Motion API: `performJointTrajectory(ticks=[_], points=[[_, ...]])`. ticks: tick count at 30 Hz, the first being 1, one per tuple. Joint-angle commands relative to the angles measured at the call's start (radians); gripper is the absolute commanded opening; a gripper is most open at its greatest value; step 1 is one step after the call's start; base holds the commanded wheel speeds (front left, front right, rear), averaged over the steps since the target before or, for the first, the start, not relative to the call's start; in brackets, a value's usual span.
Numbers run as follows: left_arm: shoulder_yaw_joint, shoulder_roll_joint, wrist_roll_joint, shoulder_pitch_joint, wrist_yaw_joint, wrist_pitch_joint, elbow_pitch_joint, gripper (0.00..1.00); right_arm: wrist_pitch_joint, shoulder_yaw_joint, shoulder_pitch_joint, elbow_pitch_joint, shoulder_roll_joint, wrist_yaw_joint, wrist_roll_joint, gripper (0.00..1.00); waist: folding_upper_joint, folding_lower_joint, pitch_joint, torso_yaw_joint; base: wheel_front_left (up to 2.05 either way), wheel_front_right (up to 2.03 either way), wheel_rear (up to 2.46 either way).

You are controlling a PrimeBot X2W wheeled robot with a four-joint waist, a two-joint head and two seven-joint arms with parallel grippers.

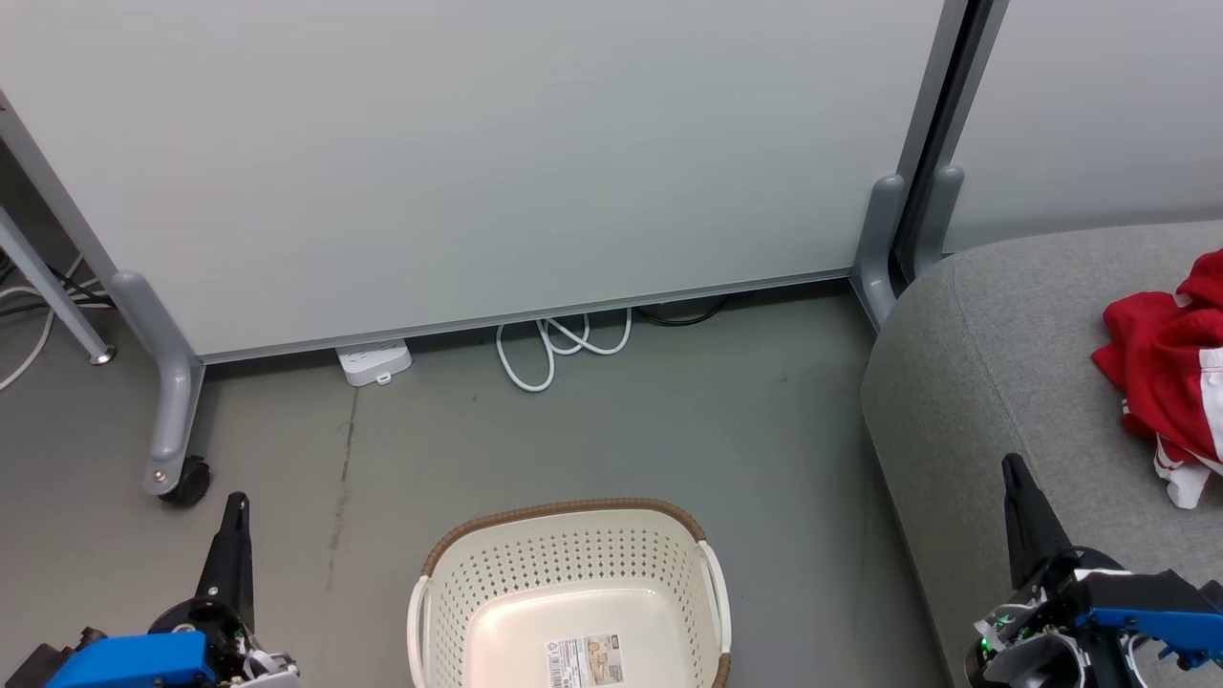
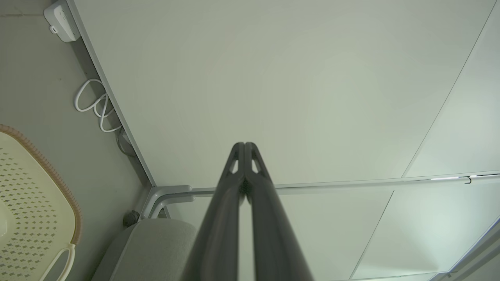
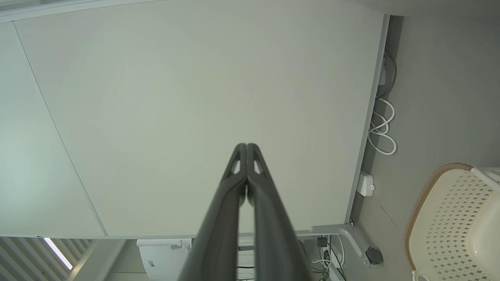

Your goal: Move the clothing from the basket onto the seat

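The cream-white basket (image 1: 571, 592) with a brown rim stands on the floor at the bottom centre, holding nothing but the label on its bottom. The red and white clothing (image 1: 1170, 368) lies crumpled on the grey seat (image 1: 1003, 363) at the right edge. My left gripper (image 1: 236, 504) rests at the lower left, fingers pressed together and pointing up, left of the basket. My right gripper (image 1: 1011, 465) is at the lower right over the seat's front part, also shut and bare. In the wrist views the left gripper (image 2: 244, 144) and right gripper (image 3: 247, 145) show tips touching.
A pale partition panel (image 1: 459, 162) on castered grey legs (image 1: 177, 420) stands behind the basket. A white power strip (image 1: 375, 362) and looped white cable (image 1: 554, 349) lie at its foot. Grey floor (image 1: 764, 430) separates basket and seat.
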Motion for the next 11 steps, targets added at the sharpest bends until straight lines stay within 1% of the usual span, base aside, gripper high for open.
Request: performJointTrajectory(ticks=[1,11], points=[[0.001,0.002,-0.003,-0.012,-0.006,0.005,-0.003,0.00,0.004,0.001,-0.012,0.001,-0.005,-0.001,0.003,0.00,-0.0001,0.0000,0.000,0.000,0.00,0.00,0.00],[0.001,0.002,-0.003,-0.012,-0.006,0.005,-0.003,0.00,0.004,0.001,-0.012,0.001,-0.005,-0.001,0.003,0.00,-0.0001,0.0000,0.000,0.000,0.00,0.00,0.00]])
